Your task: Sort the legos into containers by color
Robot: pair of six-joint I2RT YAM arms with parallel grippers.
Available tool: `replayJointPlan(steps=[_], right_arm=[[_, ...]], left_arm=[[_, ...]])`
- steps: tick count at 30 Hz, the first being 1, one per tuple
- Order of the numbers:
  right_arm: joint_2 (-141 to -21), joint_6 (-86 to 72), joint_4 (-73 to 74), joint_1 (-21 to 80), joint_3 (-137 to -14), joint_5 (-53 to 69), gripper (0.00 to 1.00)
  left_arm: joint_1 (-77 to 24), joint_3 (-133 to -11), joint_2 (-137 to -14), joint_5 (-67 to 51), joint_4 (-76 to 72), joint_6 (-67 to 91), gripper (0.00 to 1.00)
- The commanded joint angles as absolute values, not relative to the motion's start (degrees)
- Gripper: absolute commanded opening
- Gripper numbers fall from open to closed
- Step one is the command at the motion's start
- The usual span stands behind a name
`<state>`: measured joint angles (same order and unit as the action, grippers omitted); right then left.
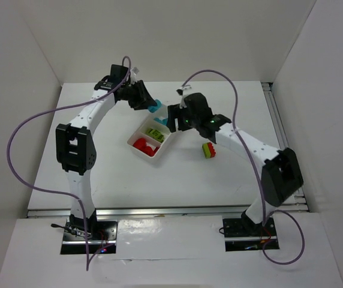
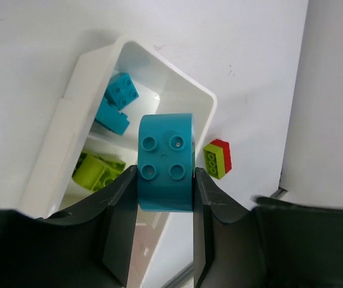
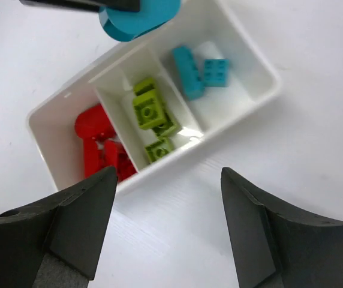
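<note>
Lego [image 2: 165, 157] in cyan is gripped tight by the left gripper [image 2: 164, 180] near the tray [image 3: 234, 117]. The right gripper [image 3: 168, 210] is spread open, empty.

There is one white tray [image 3: 261, 60] with three compartments. Two cyan bricks [image 3: 189, 72] lie in it and a third cyan brick [image 2: 166, 162] is outside it, making three. The lime bricks [image 3: 150, 111] number at least three, the red bricks [image 3: 96, 141] are heaped too closely to count, and one red-and-lime stack [image 1: 208, 150] sits on the tabletop [image 1: 189, 180].
</note>
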<state>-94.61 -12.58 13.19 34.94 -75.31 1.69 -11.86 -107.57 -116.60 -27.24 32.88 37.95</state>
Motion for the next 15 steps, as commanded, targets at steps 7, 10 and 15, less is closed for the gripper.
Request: replayJointPlan(steps=[7,10,15], right_arm=[[-78.0,-17.3,15.0,26.9,-64.3,-7.9,0.77],[-76.0,-17.8,17.7,25.5,-63.7,-7.9,0.77],[-76.0,-18.6,22.9,22.8,-62.4,-7.4,0.8]], left_arm=[[-15.4,-118.2,-128.6,-26.5,30.4,41.1,0.03],[-15.4,-120.9,-130.3,-28.0,31.5,41.7,0.62],[-15.9,-120.8,-127.7,-27.5,33.6,41.0,0.98]])
